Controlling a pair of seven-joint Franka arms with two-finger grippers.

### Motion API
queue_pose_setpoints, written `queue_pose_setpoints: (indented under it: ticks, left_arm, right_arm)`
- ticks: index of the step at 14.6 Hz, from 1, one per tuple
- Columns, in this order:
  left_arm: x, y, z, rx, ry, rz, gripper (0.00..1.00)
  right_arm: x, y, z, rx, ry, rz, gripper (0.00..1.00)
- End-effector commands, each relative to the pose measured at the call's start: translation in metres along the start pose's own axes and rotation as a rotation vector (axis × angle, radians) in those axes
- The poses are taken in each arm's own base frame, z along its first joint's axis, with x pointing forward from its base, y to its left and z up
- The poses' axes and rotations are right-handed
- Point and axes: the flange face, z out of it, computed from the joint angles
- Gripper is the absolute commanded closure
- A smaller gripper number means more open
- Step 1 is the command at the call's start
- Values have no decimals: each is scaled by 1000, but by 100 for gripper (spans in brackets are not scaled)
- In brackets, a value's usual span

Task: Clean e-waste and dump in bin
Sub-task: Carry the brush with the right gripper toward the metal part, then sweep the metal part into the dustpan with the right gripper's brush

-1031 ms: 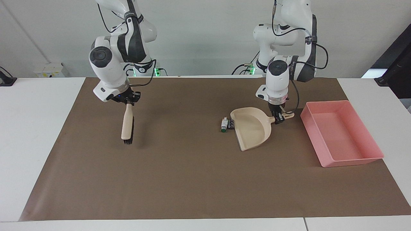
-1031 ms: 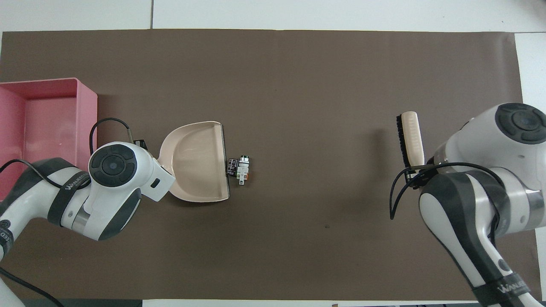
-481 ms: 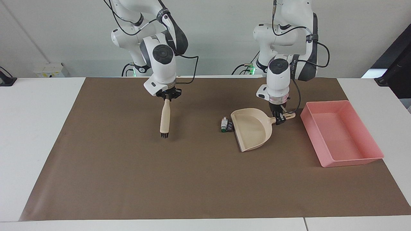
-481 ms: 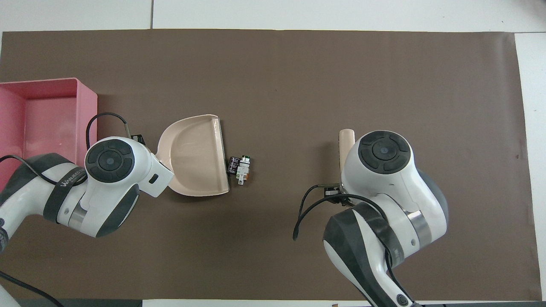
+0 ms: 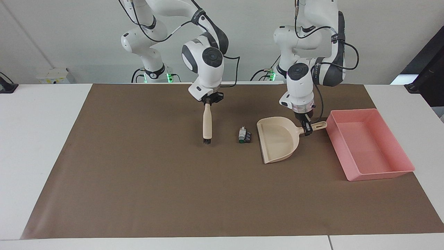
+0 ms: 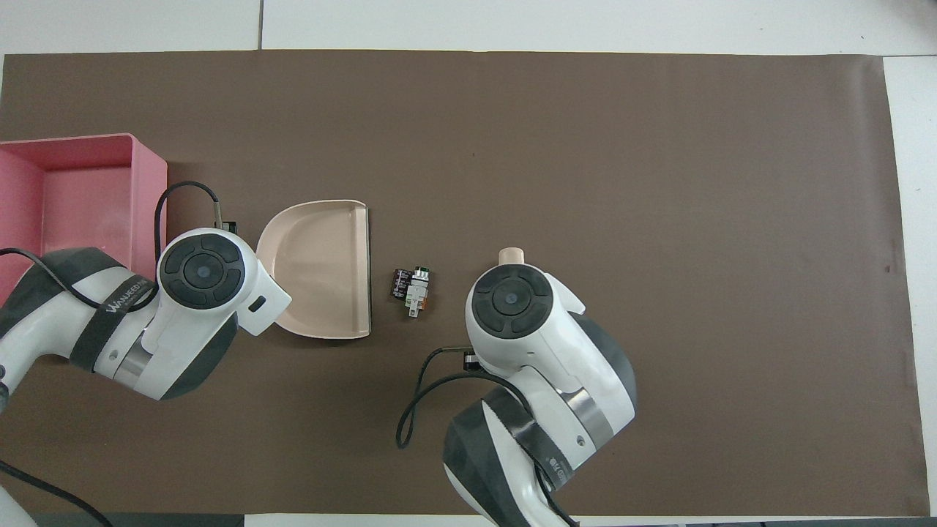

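Note:
The e-waste (image 5: pixel 244 135) (image 6: pixel 411 287) is a tiny cluster on the brown mat: a whitish piece with a green tip and a dark bit beside it. A beige dustpan (image 5: pixel 277 142) (image 6: pixel 318 271) lies with its open edge facing the cluster, a small gap apart. My left gripper (image 5: pixel 306 130) is shut on the dustpan's handle. My right gripper (image 5: pixel 208 100) is shut on a brush (image 5: pixel 207 121), which hangs bristles down close to the mat, beside the cluster toward the right arm's end. The overhead view shows only the brush's tip (image 6: pixel 511 255). The pink bin (image 5: pixel 367 142) (image 6: pixel 80 197) stands beside the dustpan's handle.
A brown mat (image 5: pixel 156 180) covers most of the white table (image 5: pixel 38 139). Bare mat stretches toward the right arm's end and along the edge farthest from the robots. A black object (image 5: pixel 428 80) stands off the table's corner at the left arm's end.
My right arm has carried the brush from the right arm's end of the mat to just beside the e-waste. My left gripper has drawn the dustpan slightly away from the cluster and turned it.

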Motion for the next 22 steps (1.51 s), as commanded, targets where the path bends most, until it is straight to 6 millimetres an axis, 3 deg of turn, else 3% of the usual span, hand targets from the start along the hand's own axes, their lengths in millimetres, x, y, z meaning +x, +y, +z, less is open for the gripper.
queue_pose_setpoints:
  ticks: [1, 7, 12, 16, 22]
  left_arm:
    - [5, -4, 6, -14, -27, 32, 100]
    - [7, -1, 8, -18, -29, 37, 100]
    - [13, 6, 8, -21, -28, 53, 100]
    - [15, 7, 6, -19, -28, 57, 100]
    - [15, 7, 6, -16, -27, 57, 100]
  right_arm:
    - [8, -45, 14, 21, -20, 4, 100]
    - [-7, -105, 36, 153, 9, -40, 100]
    - [-14, -146, 37, 507, -17, -39, 100]
    - [-18, -157, 28, 745, -72, -27, 100]
    - [-12, -155, 18, 764, -63, -14, 100]
